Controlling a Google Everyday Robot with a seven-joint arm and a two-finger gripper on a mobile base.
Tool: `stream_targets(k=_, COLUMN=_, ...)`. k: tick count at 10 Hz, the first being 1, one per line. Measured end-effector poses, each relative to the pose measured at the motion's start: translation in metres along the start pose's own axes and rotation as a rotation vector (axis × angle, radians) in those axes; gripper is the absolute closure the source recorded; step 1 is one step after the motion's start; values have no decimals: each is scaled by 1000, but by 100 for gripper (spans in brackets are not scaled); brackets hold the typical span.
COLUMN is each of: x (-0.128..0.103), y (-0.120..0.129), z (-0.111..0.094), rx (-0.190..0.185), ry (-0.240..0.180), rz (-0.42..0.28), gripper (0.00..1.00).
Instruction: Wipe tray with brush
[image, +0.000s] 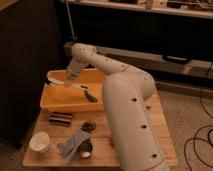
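We see the white robot arm (125, 100) rising from the lower right and reaching up and left over the wooden table (160, 125). Its gripper (69, 80) sits low over the yellow-orange tray (60, 102), near the tray's back left part.

The brush (80, 89) hangs from the gripper over the tray. Its long axis runs on a diagonal, from the tray's left wall through the gripper toward the right. A slim pale handle stretches away from the gripper, and the dark end (90, 96) points toward the tray's left wall. The brush appears to meet the gripper near its middle, and the gripper is clamped on it.

The tray rests on the back left part of the table, its long side running left to right.

In front of the tray we see a dark rectangular object (60, 118) lying flat. Just beside it to the right is a small dark brown item (88, 126). Nearer the front edge stands a white cup (40, 142), and a blue-grey cloth (72, 143) lies to its right, touching a small round shiny object (86, 149).
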Motion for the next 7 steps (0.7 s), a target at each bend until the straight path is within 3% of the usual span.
stream_targets(k=3, x=20, y=28, z=-1, rx=-25, ry=6, rz=-10, gripper=100)
stream_targets(k=5, x=47, y=36, z=-5, rx=-35, ry=0, rz=31, gripper=100)
stream_targets(k=7, x=63, y=40, z=-1, rx=-43, ry=19, rz=60, gripper=100)
